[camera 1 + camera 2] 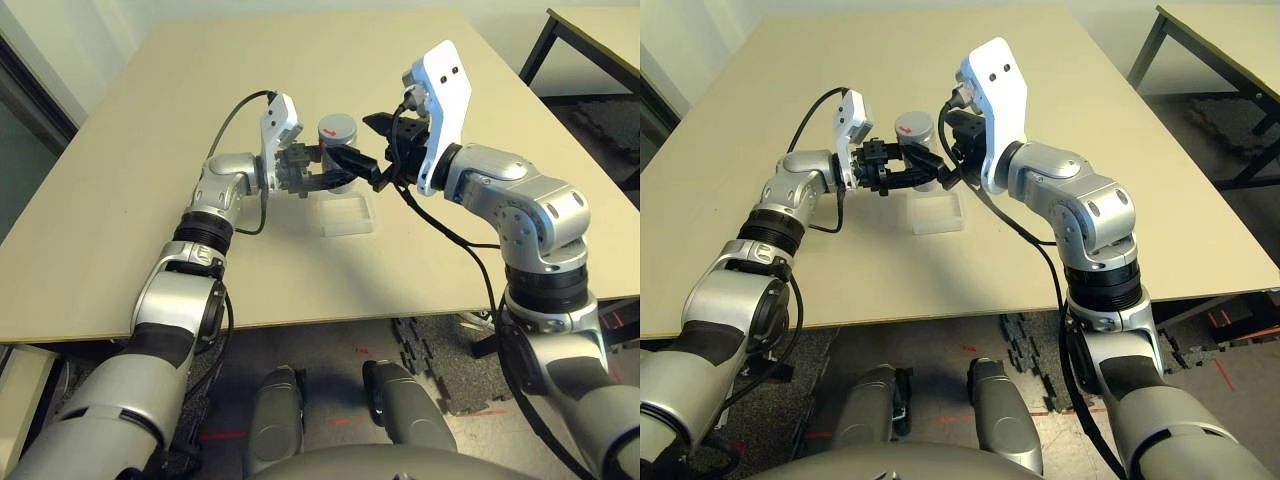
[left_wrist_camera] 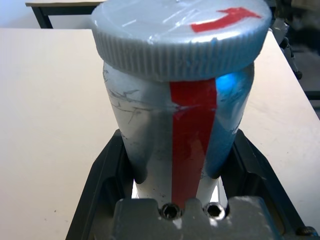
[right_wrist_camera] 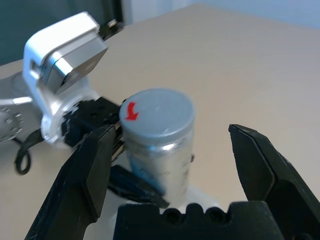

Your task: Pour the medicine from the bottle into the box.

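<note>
My left gripper (image 1: 335,172) is shut on the lower body of the silver-grey bottle (image 1: 338,140), holding it upright above the table. A red stripe runs down the bottle's side (image 2: 192,130). Its grey cap (image 2: 180,35), marked with a red arrow, is still on. The clear box (image 1: 342,213) lies on the table just below and in front of the bottle. My right gripper (image 3: 171,135) stands open, level with the cap. One finger (image 3: 95,170) is on each side of the cap, apart from it. The medicine is hidden.
The beige table (image 1: 130,200) stretches wide to the left and behind the bottle. Its front edge (image 1: 330,318) runs close to the robot. A second table (image 1: 600,30) stands at the back right. Dark floor mats lie below on the right.
</note>
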